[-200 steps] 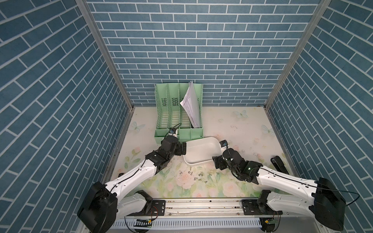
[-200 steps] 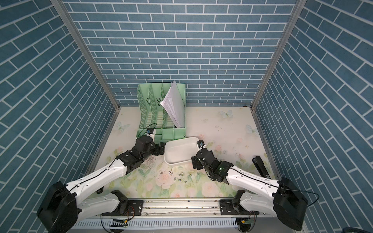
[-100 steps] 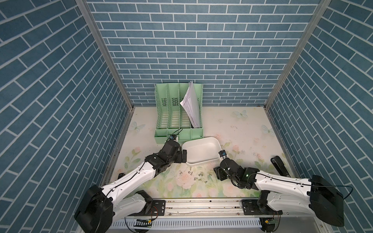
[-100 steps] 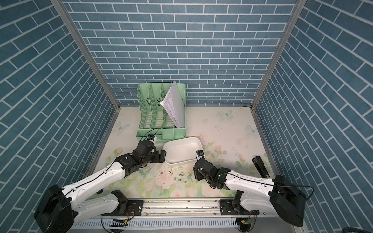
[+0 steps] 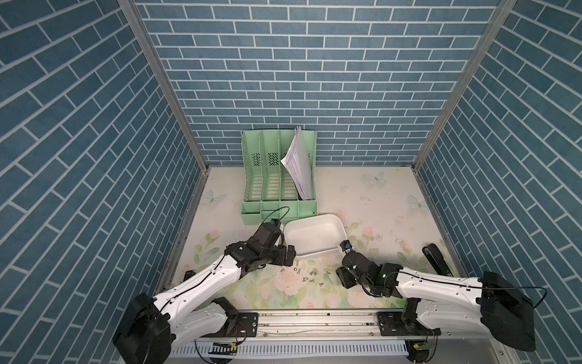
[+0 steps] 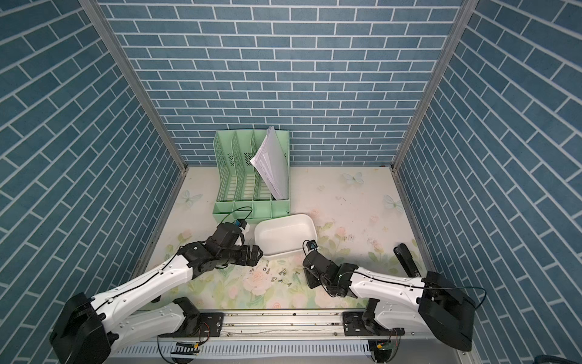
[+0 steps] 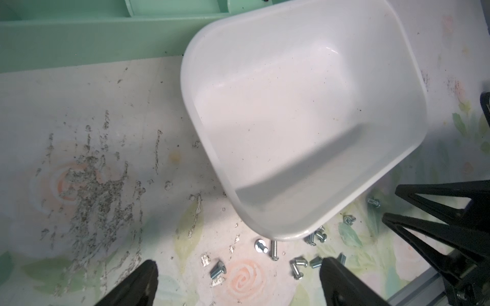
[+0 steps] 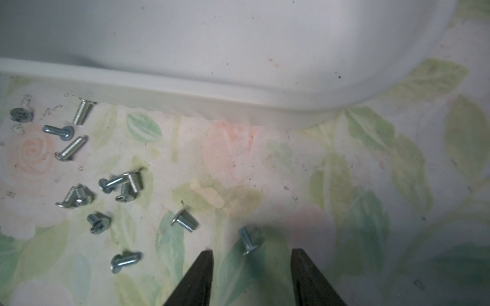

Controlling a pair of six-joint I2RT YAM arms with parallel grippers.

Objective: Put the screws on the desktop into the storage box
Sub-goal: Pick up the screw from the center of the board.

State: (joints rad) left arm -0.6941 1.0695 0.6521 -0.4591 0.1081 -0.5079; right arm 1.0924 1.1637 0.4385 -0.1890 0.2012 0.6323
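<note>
Right gripper (image 8: 252,251) jaws apart, straddling one screw (image 8: 248,242), seemingly not touching; lower squarely, pinch the shaft. Left gripper (image 7: 238,261) spread wide, empty, near storage box (image 7: 291,106).

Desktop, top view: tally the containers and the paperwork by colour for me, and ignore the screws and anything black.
Green: 1, the file rack.
White: 2, the box and the papers standing in the rack.
Total: 3.
</note>
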